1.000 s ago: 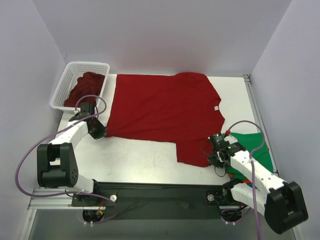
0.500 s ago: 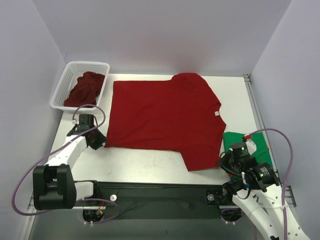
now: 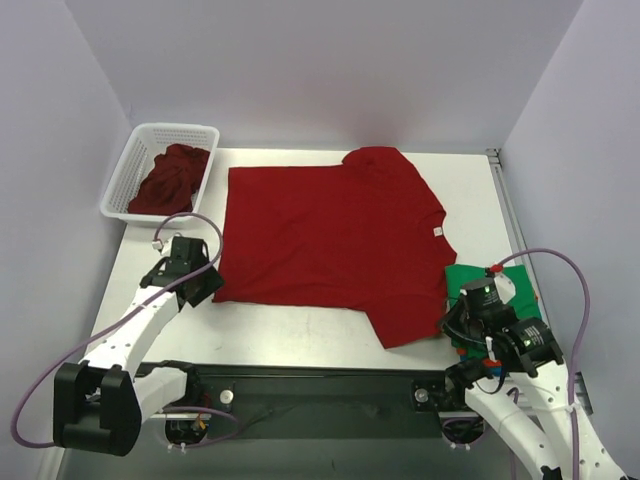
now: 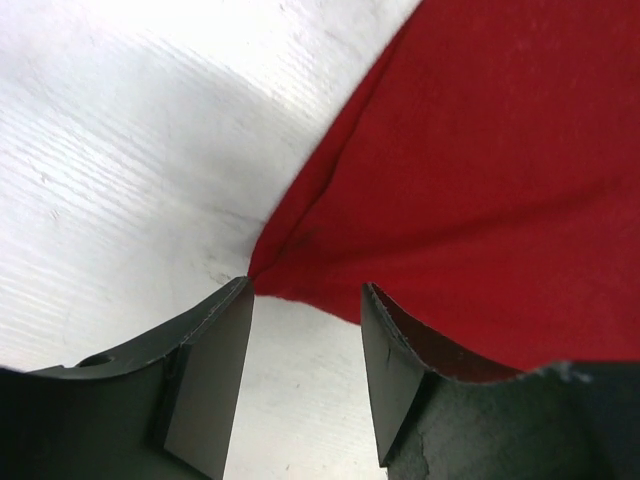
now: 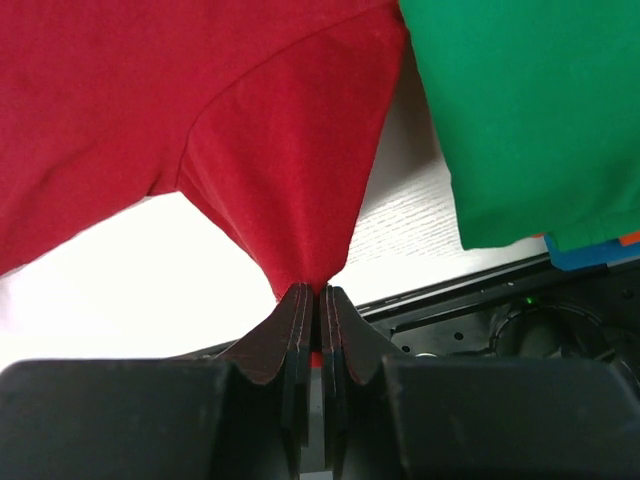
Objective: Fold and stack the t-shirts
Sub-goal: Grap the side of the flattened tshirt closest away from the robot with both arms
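— Red cloth! How many shirts are there?
— One big red t-shirt (image 3: 330, 235) lies flat and smooth in the middle of the white bench (image 3: 290, 325). A dark red bunch (image 3: 170, 180) sits crumpled in the white plastic basket (image 3: 122, 180) at the far left corner; I cannot count it. One folded green t-shirt (image 5: 520, 110) is by the near right corner, with a blue edge (image 5: 590, 252) and an orange edge (image 5: 630, 238) peeking out under it.
— And the two claws?
— The left claw (image 4: 305, 300) is open, with the red shirt's near left corner just at its fingers. The right claw (image 5: 310, 292) is pinched tight on the red sleeve tip.
— Any writing?
— A small white tag (image 3: 437, 231) by the neck, too tiny to read.
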`<move>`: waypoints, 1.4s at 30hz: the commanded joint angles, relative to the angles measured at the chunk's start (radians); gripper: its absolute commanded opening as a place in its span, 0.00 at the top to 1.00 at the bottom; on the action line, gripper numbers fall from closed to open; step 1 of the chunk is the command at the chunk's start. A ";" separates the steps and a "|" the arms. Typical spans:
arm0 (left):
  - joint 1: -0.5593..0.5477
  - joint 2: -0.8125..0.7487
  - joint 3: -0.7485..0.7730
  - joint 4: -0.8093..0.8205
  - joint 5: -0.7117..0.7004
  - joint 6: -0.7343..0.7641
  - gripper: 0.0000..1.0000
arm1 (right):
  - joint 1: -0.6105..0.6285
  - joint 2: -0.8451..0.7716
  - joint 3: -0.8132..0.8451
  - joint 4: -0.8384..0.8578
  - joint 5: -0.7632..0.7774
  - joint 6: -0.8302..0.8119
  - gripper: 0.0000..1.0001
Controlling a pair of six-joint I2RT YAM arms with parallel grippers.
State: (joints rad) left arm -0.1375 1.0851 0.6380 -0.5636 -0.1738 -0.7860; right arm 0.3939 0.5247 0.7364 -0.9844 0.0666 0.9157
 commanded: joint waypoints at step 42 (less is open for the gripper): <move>-0.080 -0.163 -0.224 0.232 -0.006 -0.130 0.54 | 0.005 0.153 0.098 0.078 0.044 -0.054 1.00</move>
State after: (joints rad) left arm -0.2146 0.9409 0.4183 -0.3843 -0.1928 -0.9070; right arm 0.3939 0.6724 0.7971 -0.8925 0.0761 0.8658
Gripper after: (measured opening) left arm 0.458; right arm 0.049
